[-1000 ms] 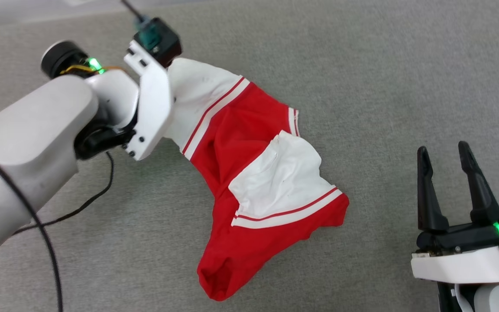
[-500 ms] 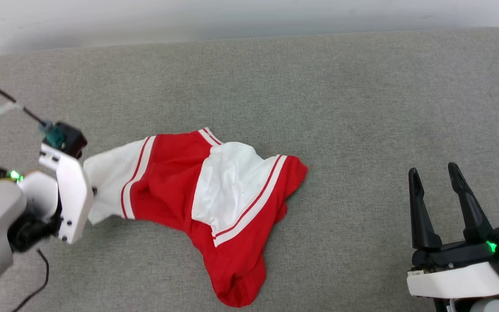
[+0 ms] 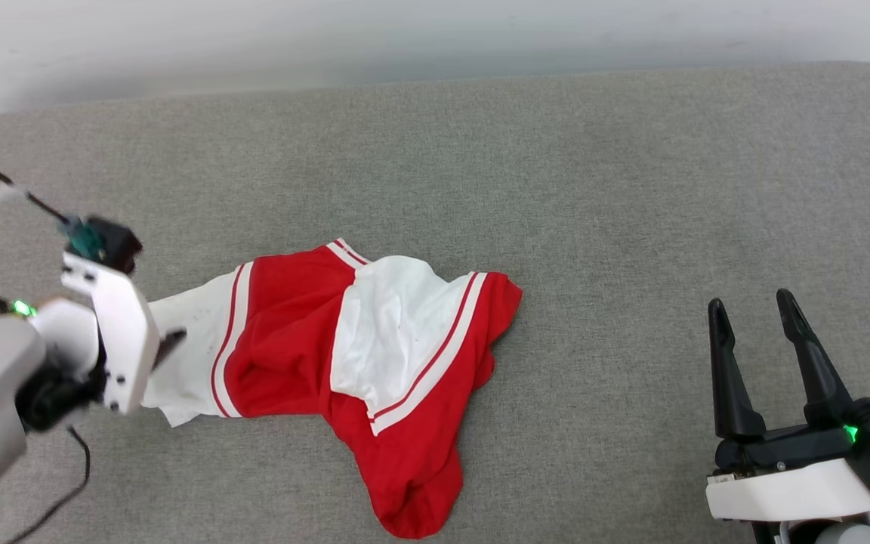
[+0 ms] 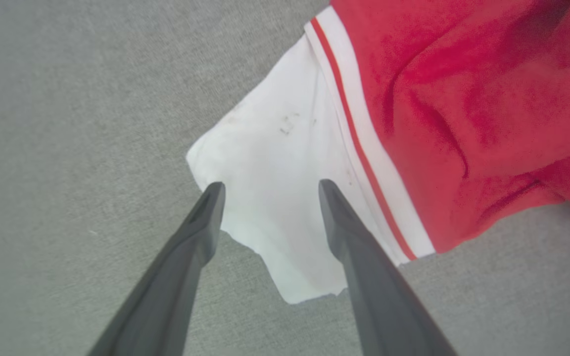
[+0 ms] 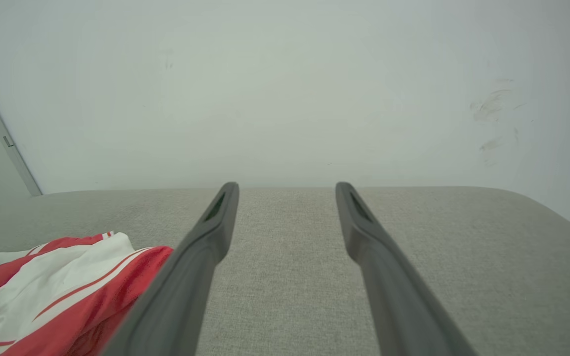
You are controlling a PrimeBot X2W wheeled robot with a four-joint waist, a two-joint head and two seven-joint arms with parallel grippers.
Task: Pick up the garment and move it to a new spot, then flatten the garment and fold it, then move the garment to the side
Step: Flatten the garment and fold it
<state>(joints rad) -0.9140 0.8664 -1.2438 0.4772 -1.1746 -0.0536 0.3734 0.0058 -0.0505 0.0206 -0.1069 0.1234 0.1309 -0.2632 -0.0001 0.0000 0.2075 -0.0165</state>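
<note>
The left gripper (image 4: 270, 189) is hanging over the near end of the garment (image 3: 291, 340). Its two dark fingers (image 4: 198, 232) are standing apart with nothing between them. A white sleeve (image 4: 275, 148) is lying under their tips, and I cannot tell whether the tips are touching the cloth. Beyond those fingertips and off to their right, the red body is spreading crumpled across the grey fabric surface (image 3: 631, 189), with a second white sleeve (image 3: 397, 325) folded over its middle. A black cable (image 3: 87, 461) is trailing below the left arm. The right gripper (image 3: 750, 302) is sitting well apart from the garment, which is lying off to its left. Its fingers are spread too, gripping nothing and pointing toward a pale wall (image 5: 285, 74).
</note>
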